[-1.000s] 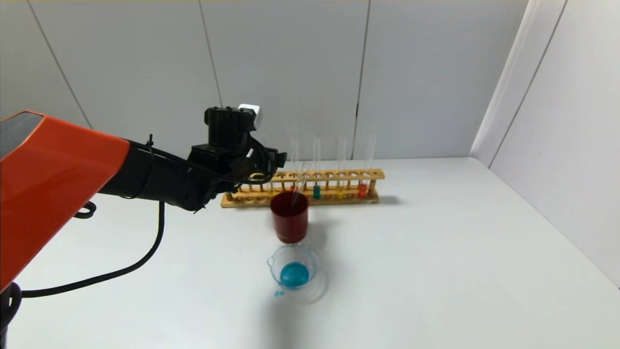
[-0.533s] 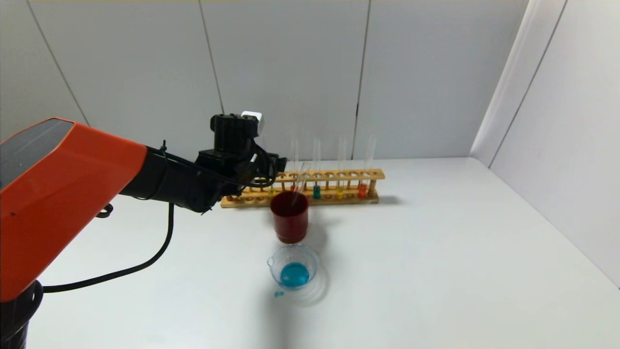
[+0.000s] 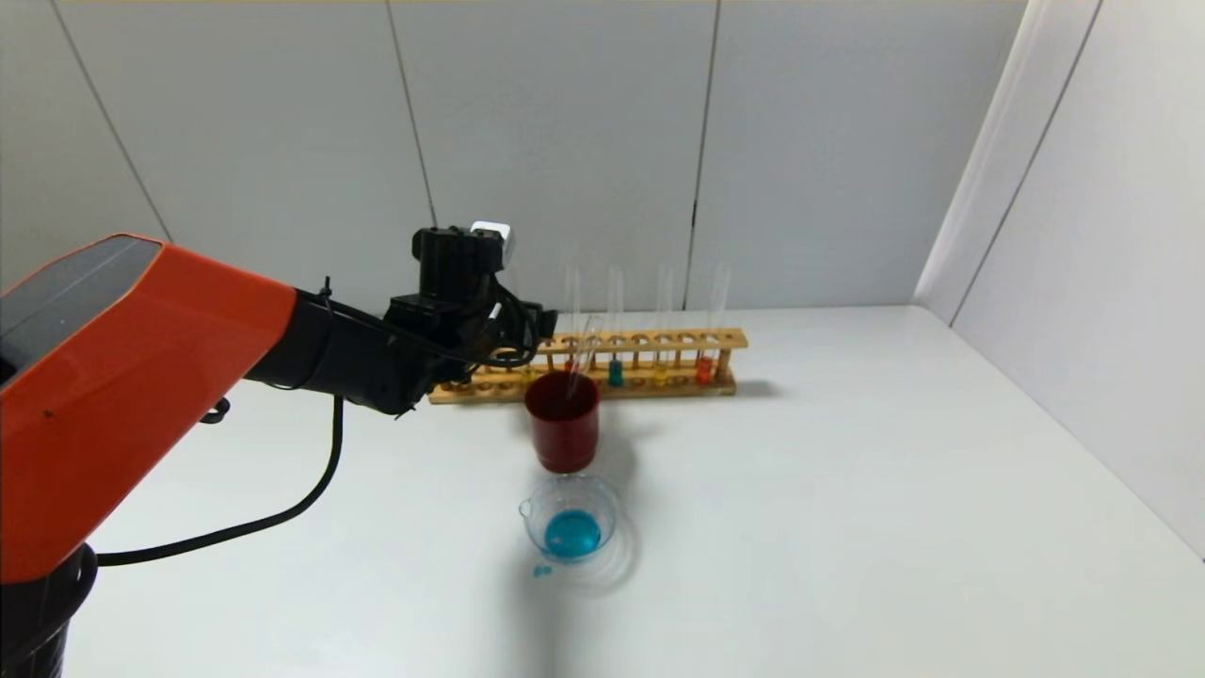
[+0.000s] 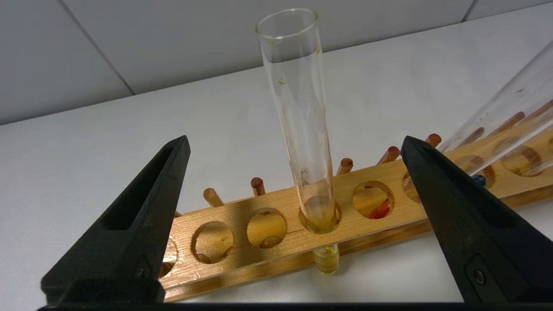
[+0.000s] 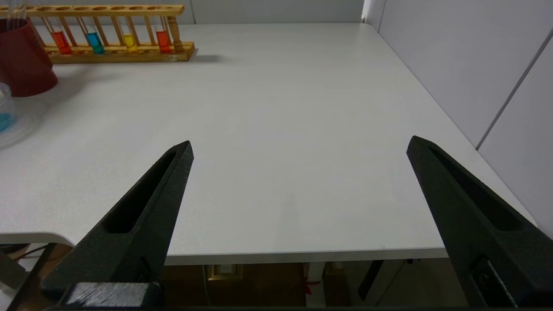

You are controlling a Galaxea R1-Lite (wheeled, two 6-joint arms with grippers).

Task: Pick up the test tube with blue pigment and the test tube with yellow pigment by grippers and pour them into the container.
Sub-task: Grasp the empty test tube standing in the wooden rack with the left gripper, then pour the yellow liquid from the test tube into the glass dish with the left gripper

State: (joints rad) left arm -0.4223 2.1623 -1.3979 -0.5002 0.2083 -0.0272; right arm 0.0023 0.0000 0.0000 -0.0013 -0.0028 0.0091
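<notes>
One wooden rack (image 3: 650,337), perhaps six test tubes (image 3: 615,372), one red cup (image 3: 563,438), one glass beaker (image 3: 608,513)

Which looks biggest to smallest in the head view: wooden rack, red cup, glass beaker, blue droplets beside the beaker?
1. Wooden test tube rack, by far the longest.
2-3. Red cup and glass beaker: similar width; cup taller, but the beaker sits nearer the camera, so unranked.
4. Blue droplets on the table, tiny.

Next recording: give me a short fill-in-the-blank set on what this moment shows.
1. The liquid in the container is ____.
2. The left tool stands ____, its fingers either side of a tube in the wooden rack.
3. An empty tube leans inside the ____ cup.
4. The right tool hangs over the bare ____.

Missing: blue; open; red; table
</notes>
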